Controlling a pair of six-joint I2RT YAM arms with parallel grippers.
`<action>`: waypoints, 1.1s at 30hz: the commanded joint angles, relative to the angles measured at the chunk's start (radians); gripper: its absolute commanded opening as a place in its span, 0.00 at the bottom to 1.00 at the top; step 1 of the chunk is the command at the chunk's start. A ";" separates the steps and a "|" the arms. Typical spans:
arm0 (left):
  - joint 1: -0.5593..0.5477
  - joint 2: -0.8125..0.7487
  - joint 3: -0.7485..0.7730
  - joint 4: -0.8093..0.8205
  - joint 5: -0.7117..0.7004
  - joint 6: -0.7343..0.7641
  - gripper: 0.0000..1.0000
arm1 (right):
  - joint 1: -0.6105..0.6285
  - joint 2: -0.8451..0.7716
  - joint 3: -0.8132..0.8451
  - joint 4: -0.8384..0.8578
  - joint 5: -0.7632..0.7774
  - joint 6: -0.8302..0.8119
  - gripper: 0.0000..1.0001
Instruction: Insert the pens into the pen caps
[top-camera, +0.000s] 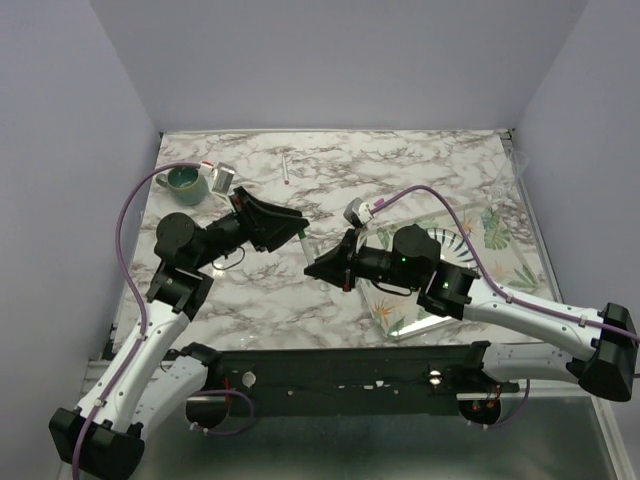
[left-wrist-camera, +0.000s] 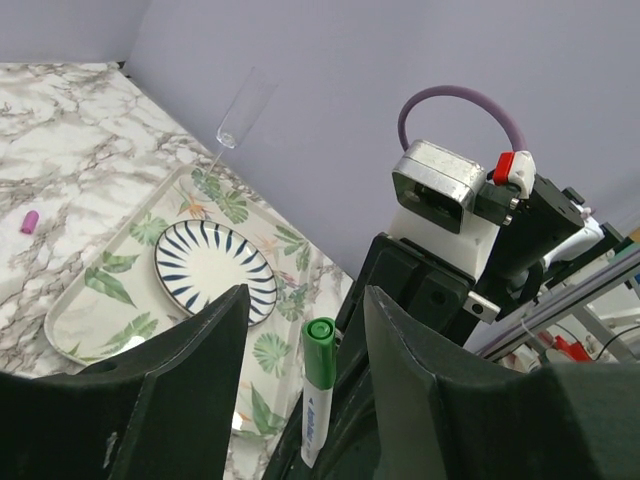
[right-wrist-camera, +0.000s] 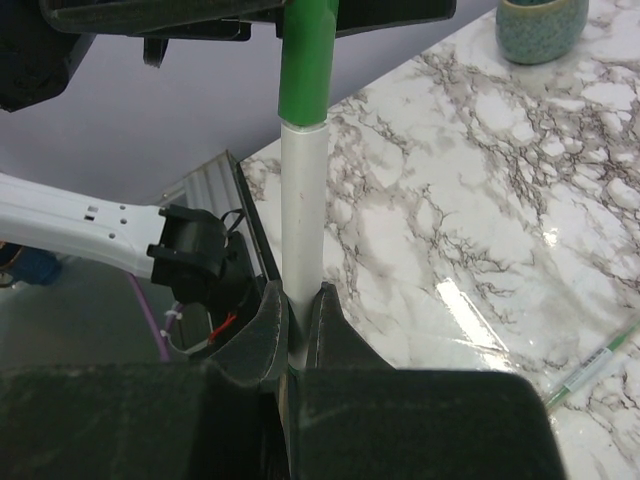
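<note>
My right gripper is shut on the lower end of a white pen and holds it above the table. The green pen cap sits on the pen's far end. My left gripper is open, and its jaws stand either side of the green cap with a gap on both sides. A second pen with a red end lies on the marble at the back. A third, thin pen lies on the marble. A pink pen cap lies on the table behind the tray.
A teal mug stands at the back left. A leaf-patterned tray with a striped plate lies on the right, partly under my right arm. A clear plastic piece leans at the far right wall.
</note>
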 joint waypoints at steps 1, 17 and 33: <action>-0.003 -0.022 -0.023 0.025 0.037 0.010 0.56 | 0.007 0.011 -0.005 0.029 -0.011 0.014 0.01; -0.001 -0.018 -0.036 0.045 0.046 0.006 0.28 | 0.007 0.028 0.003 0.027 -0.016 0.020 0.01; -0.003 -0.052 -0.185 0.156 0.067 -0.144 0.00 | 0.007 -0.003 0.107 0.024 0.157 0.043 0.01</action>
